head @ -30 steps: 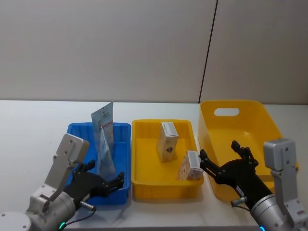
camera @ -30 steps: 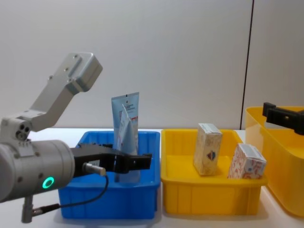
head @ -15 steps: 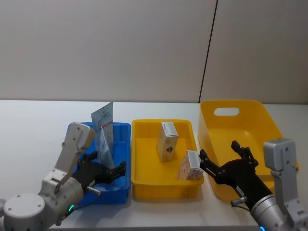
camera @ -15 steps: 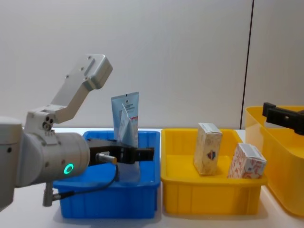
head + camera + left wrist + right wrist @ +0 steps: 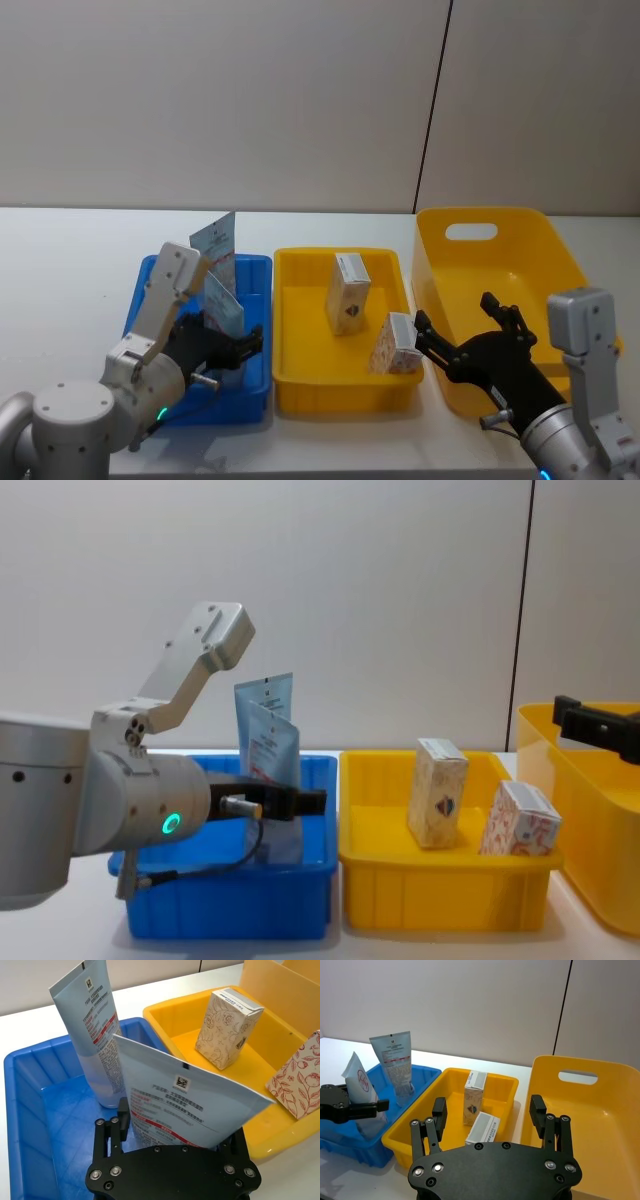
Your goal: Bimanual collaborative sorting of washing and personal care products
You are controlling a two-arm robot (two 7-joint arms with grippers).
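Observation:
Two pale blue tubes stand in the blue bin [image 5: 255,265]. The rear tube [image 5: 213,242] [image 5: 95,1030] leans against the bin's far wall. The nearer tube [image 5: 226,305] [image 5: 195,1110] [image 5: 272,745] tilts between the fingers of my left gripper [image 5: 235,350] [image 5: 175,1125] [image 5: 300,802], which is open around it. The beige box [image 5: 347,293] [image 5: 437,793] stands upright in the middle yellow bin [image 5: 340,395]. The white and red box [image 5: 397,345] [image 5: 520,822] leans at that bin's right end. My right gripper [image 5: 465,335] [image 5: 489,1105] hangs open near the front of the table, holding nothing.
A large yellow bin [image 5: 500,213] [image 5: 580,810] with a handle slot stands at the right, just behind my right gripper. The three bins sit side by side on a white table [image 5: 70,260], with bare tabletop to the left and a plain wall behind.
My left gripper has moved forward into the blue bin, around the nearer tube. That tube has turned and tilted. The right arm has not moved.

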